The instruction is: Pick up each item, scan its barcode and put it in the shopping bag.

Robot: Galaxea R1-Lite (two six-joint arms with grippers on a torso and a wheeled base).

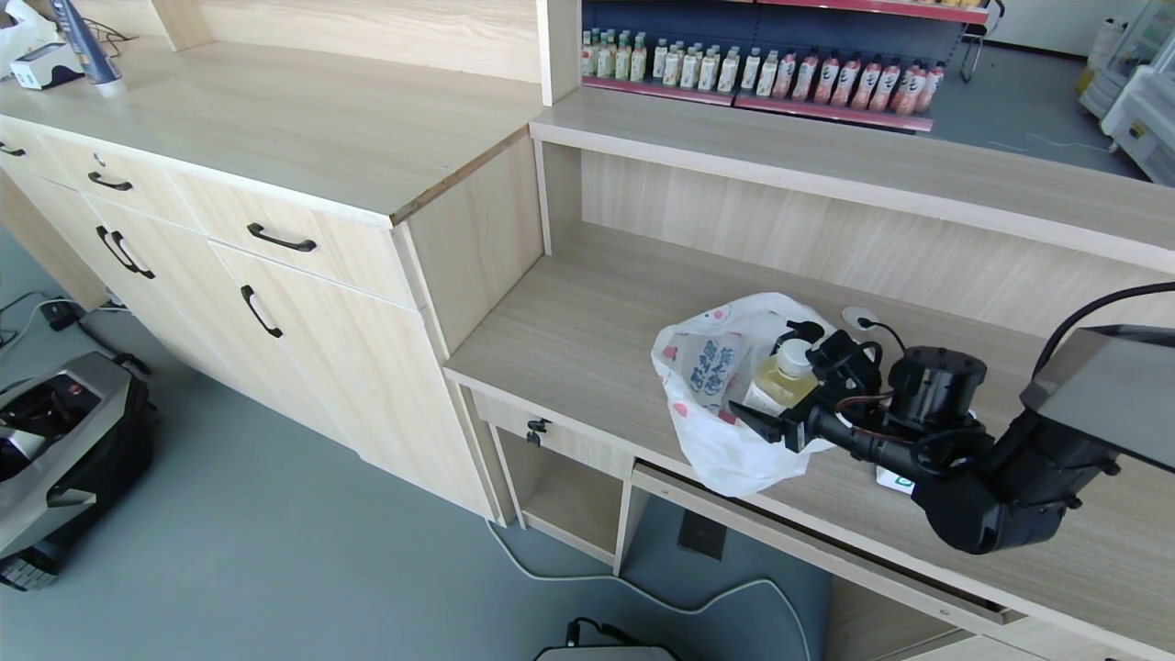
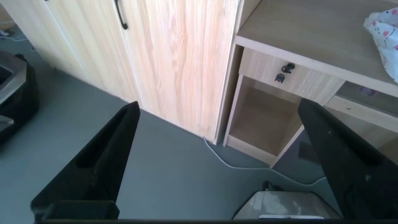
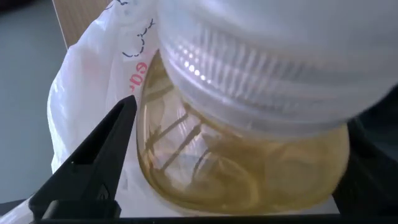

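A white shopping bag [image 1: 725,450] sits open on the low wooden counter [image 1: 587,330]. Inside it a clear bottle [image 1: 782,378] of yellow liquid with a white cap stands beside a white pack [image 1: 707,363] with blue print. My right gripper [image 1: 776,376] is open at the bag's mouth, one finger on either side of the bottle. Up close, the bottle [image 3: 242,143] sits between those fingers [image 3: 93,168], with a sliver of bag [image 3: 87,93] showing at one side. My left gripper [image 2: 219,106] hangs open over the grey floor, off the counter's corner, nothing in it. The bag's edge [image 2: 385,25] shows far off.
A blue tube [image 1: 83,41] stands on the higher counter at the far left. Cabinet doors and drawers [image 1: 266,303] line the left side. A small white and green item [image 1: 890,479] lies under my right arm. A shelf of drink bottles [image 1: 762,73] stands behind.
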